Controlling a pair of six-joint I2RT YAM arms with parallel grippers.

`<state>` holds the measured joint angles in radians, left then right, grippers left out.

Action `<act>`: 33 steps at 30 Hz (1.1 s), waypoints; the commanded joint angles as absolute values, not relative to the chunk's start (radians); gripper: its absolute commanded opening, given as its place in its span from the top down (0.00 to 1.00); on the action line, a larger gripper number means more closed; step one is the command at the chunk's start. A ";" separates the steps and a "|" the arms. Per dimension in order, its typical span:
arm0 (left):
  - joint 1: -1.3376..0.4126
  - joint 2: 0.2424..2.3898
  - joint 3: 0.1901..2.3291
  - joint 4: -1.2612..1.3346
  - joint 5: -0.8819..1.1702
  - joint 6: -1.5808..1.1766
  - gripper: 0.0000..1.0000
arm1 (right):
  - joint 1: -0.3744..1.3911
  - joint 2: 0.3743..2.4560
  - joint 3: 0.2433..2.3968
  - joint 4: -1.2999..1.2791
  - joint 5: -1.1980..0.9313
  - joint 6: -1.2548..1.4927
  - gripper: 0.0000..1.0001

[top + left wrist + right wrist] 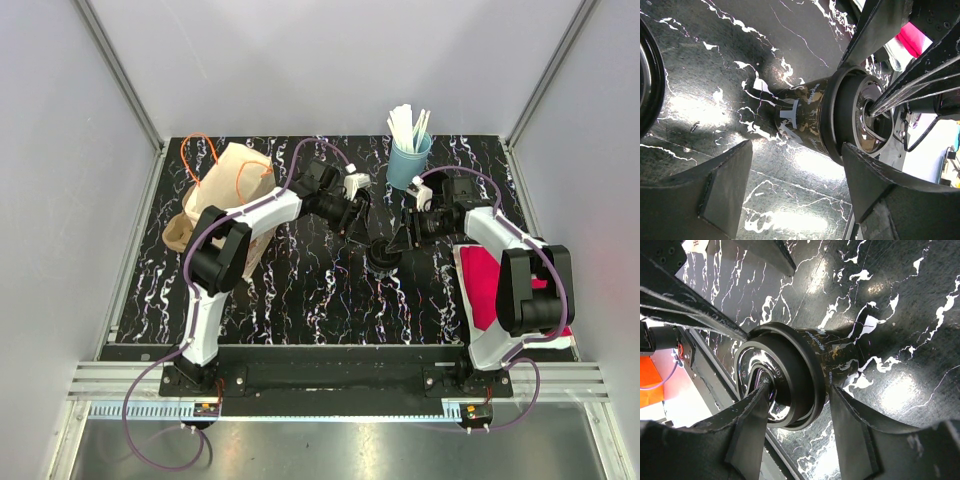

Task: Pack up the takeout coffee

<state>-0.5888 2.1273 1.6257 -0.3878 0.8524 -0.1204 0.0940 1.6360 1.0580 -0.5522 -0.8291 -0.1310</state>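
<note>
Coffee cup (382,257) – not the only one, dark with white print I cannot read – stands at the middle of the tabletop (290,290), a black surface veined in white. Its single black lid (790,375) is on; the raised lettering on top is too small to make out. The right claw (405,240) is not yet closed on that lid, one finger in the sunken top and the other against the outer rim. The left claw (362,235) sits at the cup's other side with its fingers spread wide, the near one just beside the lid's rim, the far one well apart. Behind the cup, at the tabletop's far edge, stands one blue tumbler (408,162) holding several white sticks (408,125). To the far left lies one brown paper bag (235,180) with two orange handles (200,150) – the left arm crosses over it. A red cloth (485,285) lies under the right arm.
</note>
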 commanded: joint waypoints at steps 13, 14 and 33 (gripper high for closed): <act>-0.620 2.138 1.617 -0.436 0.801 -0.043 0.43 | 0.124 1.670 1.039 -0.546 -0.744 -0.186 0.51; -0.623 2.140 1.615 -0.440 0.796 -0.040 0.44 | 0.127 1.672 1.037 -0.551 -0.741 -0.187 0.51; -0.568 2.112 1.700 -0.362 0.969 -0.135 0.37 | 0.138 1.703 1.060 -0.589 -0.749 -0.242 0.51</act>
